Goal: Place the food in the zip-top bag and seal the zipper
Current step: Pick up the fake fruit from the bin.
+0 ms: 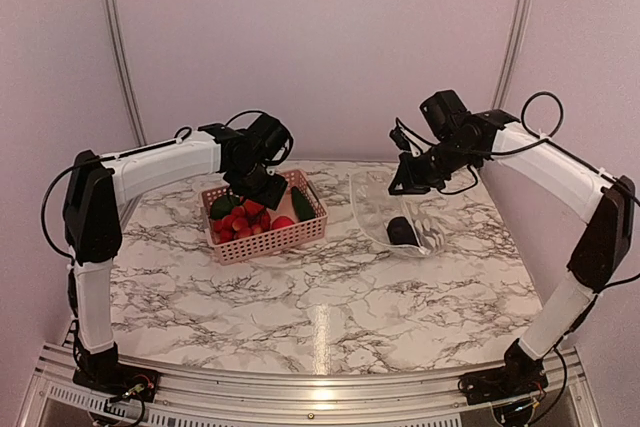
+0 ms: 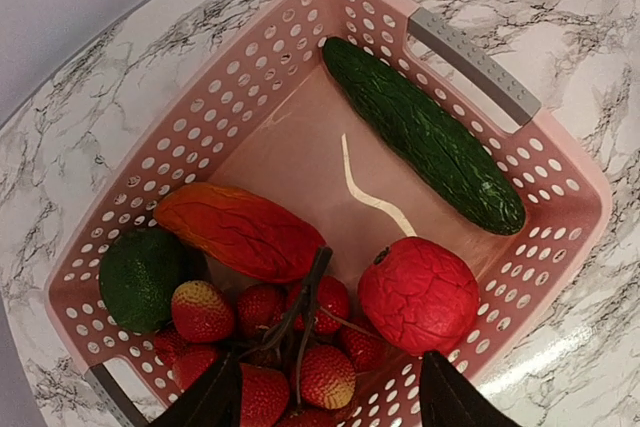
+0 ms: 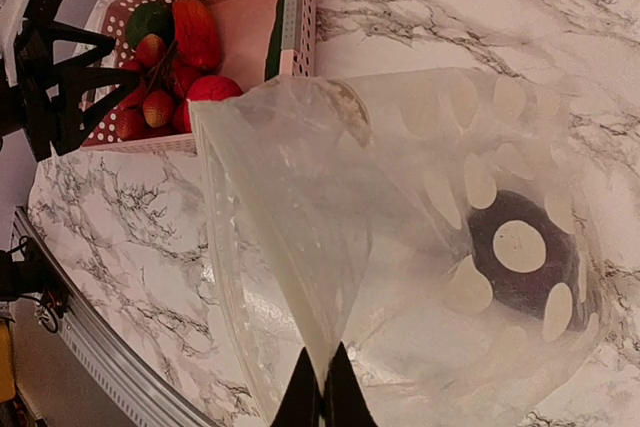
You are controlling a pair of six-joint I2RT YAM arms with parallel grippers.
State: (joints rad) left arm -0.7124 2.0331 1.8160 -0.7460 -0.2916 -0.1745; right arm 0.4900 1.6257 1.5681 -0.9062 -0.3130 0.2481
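Our left gripper (image 2: 332, 367) hangs spread just over the red food (image 2: 418, 292) in the basket (image 2: 480, 57), while our right gripper (image 3: 322, 387) pinches the rim of the zip-top bag (image 3: 420, 207), a dark piece (image 3: 520, 257) inside.

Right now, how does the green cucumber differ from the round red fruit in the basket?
The cucumber is long, dark green and bumpy; the red fruit is round and crackled. The cucumber lies alone along one wall; the red fruit sits against the strawberry pile. Both lie inside the pink basket.
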